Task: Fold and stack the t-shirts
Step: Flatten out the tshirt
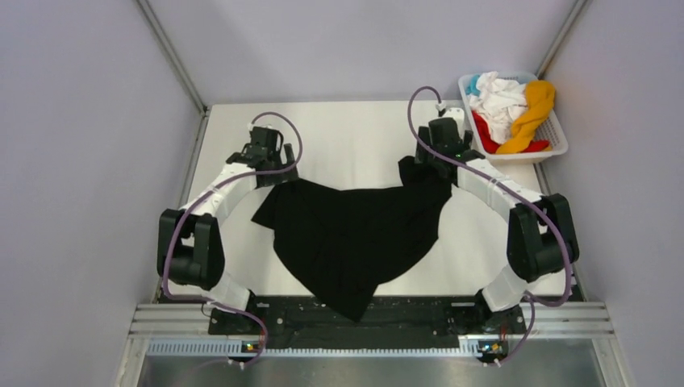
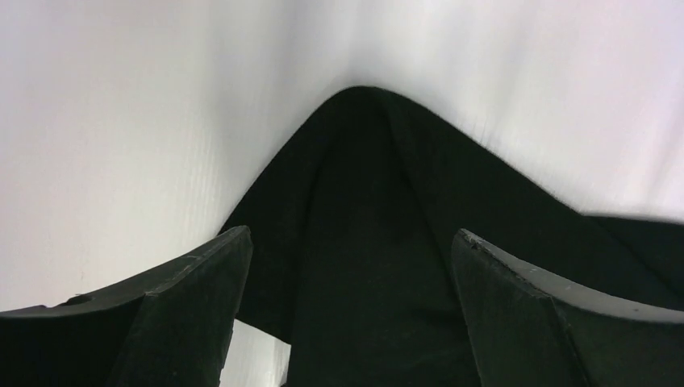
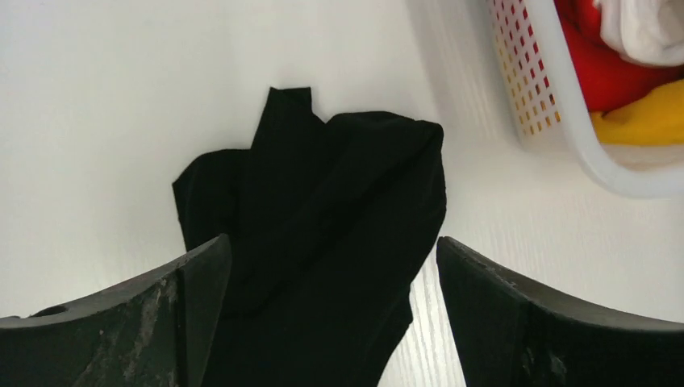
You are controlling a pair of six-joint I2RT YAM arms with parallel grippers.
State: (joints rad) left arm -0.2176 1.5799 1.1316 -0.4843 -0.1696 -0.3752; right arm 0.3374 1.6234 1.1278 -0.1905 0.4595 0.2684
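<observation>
At the centre of the desk (image 1: 355, 129): you have the black t-shirt (image 1: 355, 234) spread out.
Left end effector (image 2: 351, 242): released, above its upper-left corner.
Right end effector (image 3: 335, 246): released, above its bunched upper-right corner.
Basket (image 1: 556, 147): upper right, holds the other t-shirts (image 1: 508, 105).

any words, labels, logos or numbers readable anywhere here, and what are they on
None: no text can be read in any view.
black shirt: plain, no print or tag showing.
basket: no label visible.
shirts in the basket: plain colours, no print visible.
</observation>
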